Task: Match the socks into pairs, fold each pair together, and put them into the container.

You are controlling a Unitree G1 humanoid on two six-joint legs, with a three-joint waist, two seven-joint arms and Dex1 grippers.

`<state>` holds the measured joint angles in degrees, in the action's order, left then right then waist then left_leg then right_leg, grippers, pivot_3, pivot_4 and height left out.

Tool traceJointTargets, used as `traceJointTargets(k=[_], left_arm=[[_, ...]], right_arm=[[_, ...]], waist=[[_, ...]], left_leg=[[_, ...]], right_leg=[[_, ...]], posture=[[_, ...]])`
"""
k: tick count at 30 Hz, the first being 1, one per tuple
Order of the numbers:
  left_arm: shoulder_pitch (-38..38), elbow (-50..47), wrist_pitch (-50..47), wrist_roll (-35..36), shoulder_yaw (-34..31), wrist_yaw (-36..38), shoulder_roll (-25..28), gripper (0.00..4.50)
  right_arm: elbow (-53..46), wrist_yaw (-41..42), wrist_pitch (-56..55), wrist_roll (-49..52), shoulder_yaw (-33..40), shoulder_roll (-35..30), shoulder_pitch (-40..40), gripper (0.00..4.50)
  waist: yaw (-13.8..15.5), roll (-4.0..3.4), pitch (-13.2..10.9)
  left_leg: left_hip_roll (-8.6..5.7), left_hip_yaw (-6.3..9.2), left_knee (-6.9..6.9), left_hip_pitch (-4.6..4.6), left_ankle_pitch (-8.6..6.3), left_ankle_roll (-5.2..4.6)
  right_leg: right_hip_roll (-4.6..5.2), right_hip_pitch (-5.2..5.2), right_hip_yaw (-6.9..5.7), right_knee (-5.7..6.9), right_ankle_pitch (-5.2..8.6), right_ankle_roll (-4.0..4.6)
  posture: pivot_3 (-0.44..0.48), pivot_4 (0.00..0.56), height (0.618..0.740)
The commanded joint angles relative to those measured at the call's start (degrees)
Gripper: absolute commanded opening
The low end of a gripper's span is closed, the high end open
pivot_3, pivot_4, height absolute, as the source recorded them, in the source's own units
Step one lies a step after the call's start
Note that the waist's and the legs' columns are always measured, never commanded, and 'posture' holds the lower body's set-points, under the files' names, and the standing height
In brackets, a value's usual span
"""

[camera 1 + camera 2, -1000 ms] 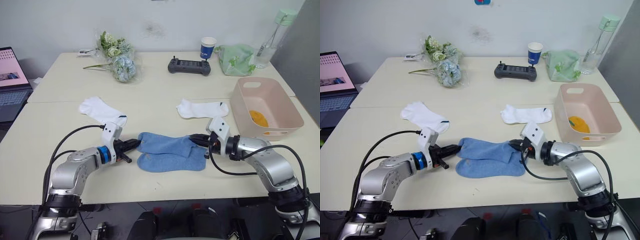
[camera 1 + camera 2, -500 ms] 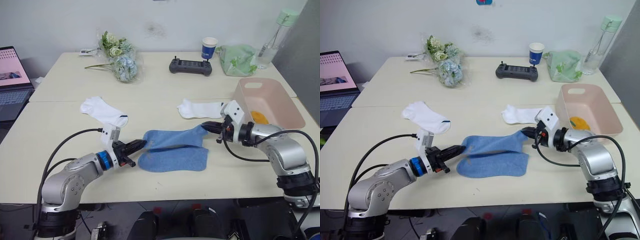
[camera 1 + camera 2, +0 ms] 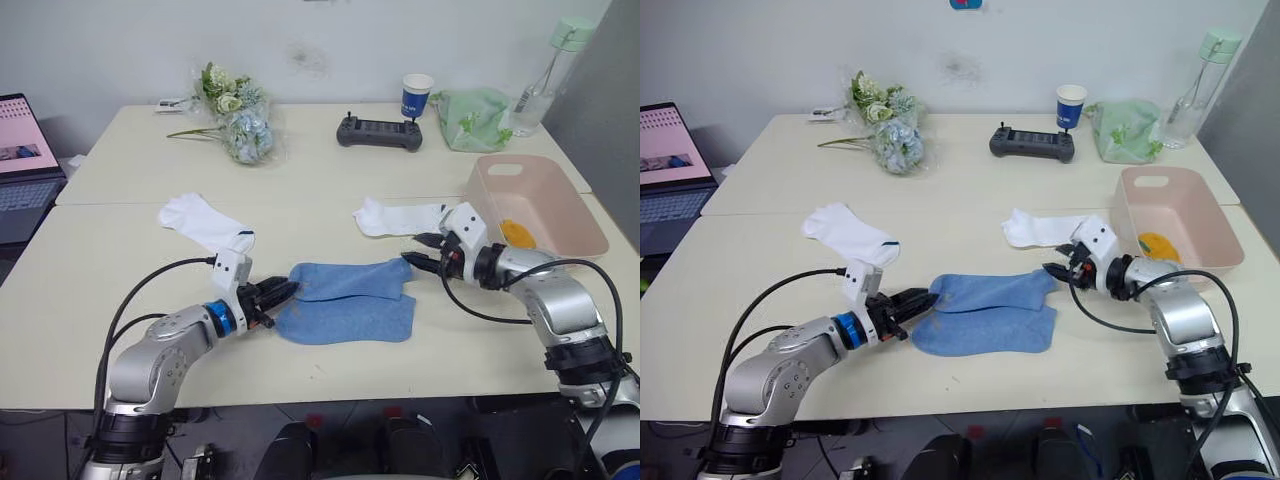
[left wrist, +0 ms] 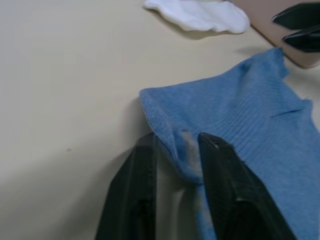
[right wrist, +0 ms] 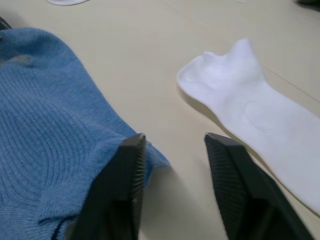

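On the near half of the table [image 3: 120, 330], two light blue socks [image 3: 350, 300] lie one behind the other, flat and running crosswise between the two arms. The left gripper [image 3: 281, 292] sits low at the left end of the farther blue sock, its fingers [image 4: 220, 195] slightly parted around the end of the fabric. The right gripper [image 3: 418, 249] is at the opposite end, its fingers [image 5: 122, 195] parted and holding nothing; one finger rests against the corner of the blue sock while the other stands over bare table. Just behind the right gripper lies a white sock [image 3: 400, 217], flat and apart from the blue ones. A second white sock [image 3: 205, 222] lies on the left side of the table, behind the left arm. The pink basket [image 3: 570, 215] stands at the right edge of the table, near the right arm, with a mustard-orange sock [image 3: 516, 233] on its floor. Along the far side of the table are a bunch of flowers [image 3: 232, 115], a black controller [image 3: 378, 132], a paper cup [image 3: 416, 95], a green bag [image 3: 470, 118] and a clear bottle [image 3: 545, 75]; a laptop [image 3: 25, 165] stands off to the left.
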<state>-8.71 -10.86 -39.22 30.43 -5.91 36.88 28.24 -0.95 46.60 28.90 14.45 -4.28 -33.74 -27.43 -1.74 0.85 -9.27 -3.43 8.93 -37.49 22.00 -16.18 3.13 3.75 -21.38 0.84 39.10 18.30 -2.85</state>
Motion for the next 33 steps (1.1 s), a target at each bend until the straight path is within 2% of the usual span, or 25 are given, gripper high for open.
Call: traceJointTargets(k=[1, 3, 7, 12, 17, 25, 26, 28, 33], left_arm=[[-0.7, 0.3, 3.0, -0.6, -3.1, 1.6, 2.8, 2.54], [-0.3, -0.5, 5.1, -0.3, -3.2, 5.5, 5.5, 3.19], [1.0, -0.3, 15.7, -7.2, 1.2, 11.5, 10.7, 3.19], [-0.6, 0.2, 27.4, -13.9, 6.8, 14.4, 10.4, 3.19], [-2.3, 4.1, 33.2, -21.5, 12.7, 14.0, 10.0, 3.19], [-5.2, 11.1, 35.4, -25.6, 15.7, 13.4, 7.8, 3.19], [-5.4, 11.8, 35.7, -26.0, 16.0, 13.4, 7.5, 3.23], [-5.8, 12.5, 35.3, -25.9, 15.9, 13.2, 6.4, 3.23], [-6.4, 12.2, 35.2, -25.6, 15.7, 14.0, 5.2, 1.63]], right_arm=[[-8.9, 3.2, 1.3, 3.8, 1.9, -2.0, 1.3, 3.56], [-13.8, 6.1, 0.7, 3.9, -0.3, -4.2, 3.9, 3.58], [-18.2, 6.4, -2.3, 0.5, -4.8, -4.9, 8.0, 3.58], [-17.3, 4.2, -8.7, -6.1, -9.8, -4.2, 10.9, 3.58], [-15.5, 2.3, -10.8, -9.8, -11.4, -2.6, 10.4, 3.58], [-10.1, 0.8, -14.5, -15.0, -12.4, -1.9, 9.3, 3.58], [-9.6, 0.8, -14.9, -15.2, -12.4, -1.8, 9.3, 3.19], [-9.0, 1.1, -15.4, -15.5, -12.3, -1.6, 9.2, 2.72], [-8.6, 1.5, -15.0, -14.8, -11.5, -1.1, 8.8, 0.83]], waist=[[0.0, 0.0, 0.0], [0.0, 0.0, 0.0], [0.0, 0.0, 0.0], [0.1, 0.0, 0.0], [0.0, 0.0, 0.0], [0.0, 0.0, 0.0], [0.0, 0.0, 0.0], [0.0, 0.0, 0.0], [-0.1, 0.0, 0.0]], left_leg=[[0.01, 0.01, 0.0, 0.0, 0.0, 0.0], [0.01, 0.05, 0.04, 0.01, 0.0, 0.0], [0.02, 0.03, 0.18, -0.03, 0.0, 0.0], [-0.02, -0.07, 0.29, -0.1, 0.01, 0.01], [-0.02, -0.07, 0.31, -0.11, 0.01, 0.01], [0.0, -0.06, 0.33, -0.11, 0.01, 0.01], [-0.01, -0.06, 0.33, -0.12, 0.01, 0.01], [0.0, -0.05, 0.32, -0.12, 0.01, 0.01], [0.01, -0.04, 0.32, -0.14, 0.01, 0.01]], right_leg=[[0.0, 0.0, 0.0, 0.0, 0.0, 0.0], [0.0, 0.0, 0.0, -0.04, 0.0, 0.0], [0.02, 0.01, 0.0, -0.08, 0.0, 0.0], [0.1, 0.01, 0.01, -0.09, 0.0, 0.0], [0.08, 0.0, 0.0, -0.09, 0.0, 0.0], [-0.17, -0.02, -0.01, -0.06, 0.0, 0.0], [-0.17, -0.01, -0.01, -0.06, 0.0, 0.0], [-0.17, -0.01, -0.01, -0.06, 0.0, 0.0], [-0.17, 0.0, -0.01, -0.04, 0.0, 0.0]], posture=[[0.0, 0.15, 0.74], [0.0, 0.15, 0.74], [0.0, 0.15, 0.74], [0.0, 0.15, 0.74], [0.0, 0.15, 0.74], [0.0, 0.15, 0.74], [0.0, 0.15, 0.74], [0.0, 0.15, 0.74], [0.0, 0.15, 0.74]])
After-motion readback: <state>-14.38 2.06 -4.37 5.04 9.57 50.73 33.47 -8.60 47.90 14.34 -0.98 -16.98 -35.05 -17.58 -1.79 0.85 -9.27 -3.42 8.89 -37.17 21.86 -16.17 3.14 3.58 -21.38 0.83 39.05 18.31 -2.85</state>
